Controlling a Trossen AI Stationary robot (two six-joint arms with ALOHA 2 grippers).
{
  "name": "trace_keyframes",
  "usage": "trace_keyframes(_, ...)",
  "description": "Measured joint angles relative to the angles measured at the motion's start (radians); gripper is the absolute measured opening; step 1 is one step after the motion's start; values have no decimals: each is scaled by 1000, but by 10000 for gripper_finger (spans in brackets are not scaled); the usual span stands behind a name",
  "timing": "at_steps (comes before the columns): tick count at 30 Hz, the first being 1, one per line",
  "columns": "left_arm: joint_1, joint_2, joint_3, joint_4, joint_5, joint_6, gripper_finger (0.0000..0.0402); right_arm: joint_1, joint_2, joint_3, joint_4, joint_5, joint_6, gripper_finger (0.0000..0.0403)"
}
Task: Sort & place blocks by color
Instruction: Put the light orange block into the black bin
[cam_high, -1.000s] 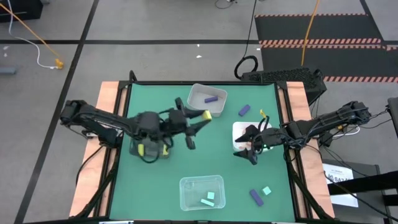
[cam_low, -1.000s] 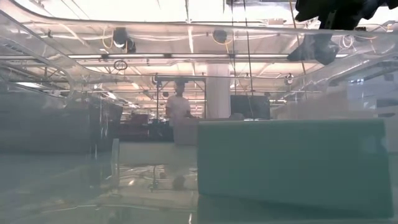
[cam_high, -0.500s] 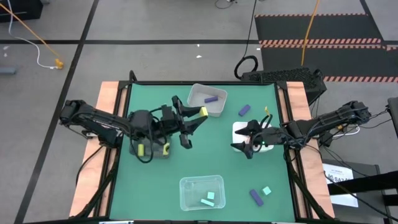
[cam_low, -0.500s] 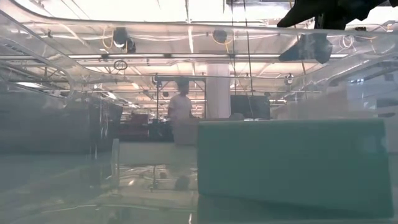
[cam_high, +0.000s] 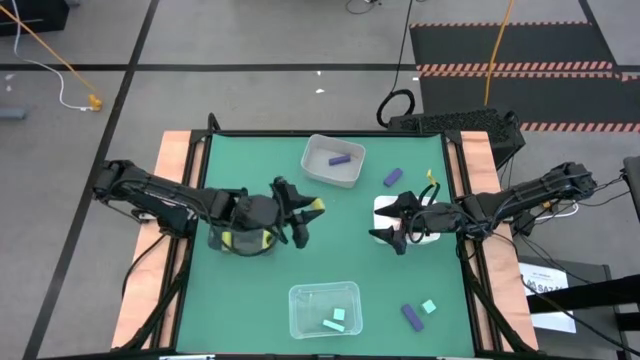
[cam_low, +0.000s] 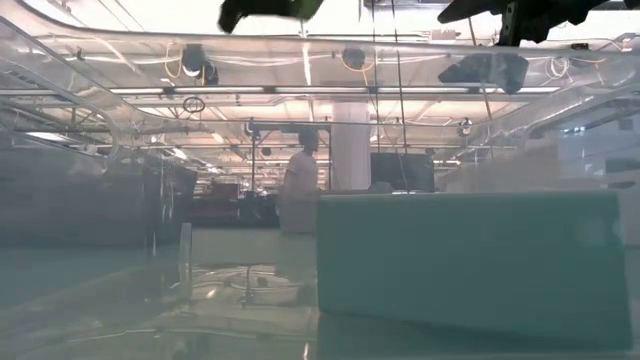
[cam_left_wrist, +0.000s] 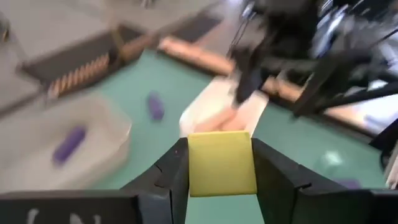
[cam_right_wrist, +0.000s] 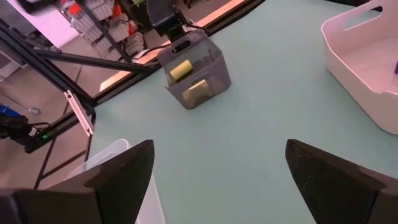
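Note:
My left gripper (cam_high: 311, 211) hangs over the table's middle, just right of the grey tray (cam_high: 225, 247), shut on a yellow block (cam_left_wrist: 221, 163). Two more yellow blocks (cam_right_wrist: 189, 79) lie in that tray. My right gripper (cam_high: 393, 222) stands open over the small white tray (cam_high: 384, 207) at the right, with nothing between its fingers. A purple block (cam_high: 340, 159) lies in the far white tray (cam_high: 322, 172). Mint blocks (cam_high: 333, 320) lie in the clear tray (cam_high: 305, 300). Loose on the table are a purple block (cam_high: 392, 177), another purple one (cam_high: 411, 317) and a mint one (cam_high: 428, 307). My left gripper pinches the yellow block by two opposite sides (cam_left_wrist: 193, 168) between its two fingers (cam_left_wrist: 169, 180). The fingers reach toward the table's right side, slanting a little downward. The block is lifted clear of the table, its flat face turned toward the wrist camera.
Green table top lies bare between the grey tray and the small white tray. Wooden strips (cam_high: 180, 150) run along the table's left and right edges. In the low view a mint block (cam_low: 470, 265) fills the foreground inside the clear tray, and a person stands far behind in the room.
My left gripper, still shut on the yellow block, has drawn back toward the table's near-left and the grey tray. It has sunk, tipped from pointing upward to slanting down, and rolled. My right gripper has swung slightly and stays open.

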Motion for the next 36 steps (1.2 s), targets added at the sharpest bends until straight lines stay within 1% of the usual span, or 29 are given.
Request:
trace_keyframes(4,0,-3,1,-296,5,-208,135,0,0,0,2,0,1,352)
trace_keyframes(8,0,-3,1,-606,66,-397,135,0,0,0,4,10,1,352)
trace_keyframes(12,0,-2,1,-877,146,-575,135,0,0,0,7,69,1,352)
trace_keyframes(15,-5,-2,1,-1041,188,-671,135,-1,0,0,7,126,1,352)
trace_keyframes(17,-8,-2,-2,-1129,207,-705,135,-2,0,0,6,147,1,352)
trace_keyframes(21,-11,-2,-55,-1138,240,-718,135,-2,0,0,7,161,5,352)
trace_keyframes(24,-10,-2,-109,-1133,250,-735,135,-3,0,0,7,165,51,352)
trace_keyframes(29,2,-2,-205,-1011,293,-766,135,-3,0,0,6,214,80,352)
trace_keyframes(33,3,-2,-226,-1000,293,-838,136,-9,0,0,6,214,81,352)
trace_keyframes(34,3,-2,-229,-997,293,-849,146,-9,0,0,6,214,81,352)
trace_keyframes(36,3,-2,-230,-1000,293,-864,187,-9,0,0,6,213,81,352)
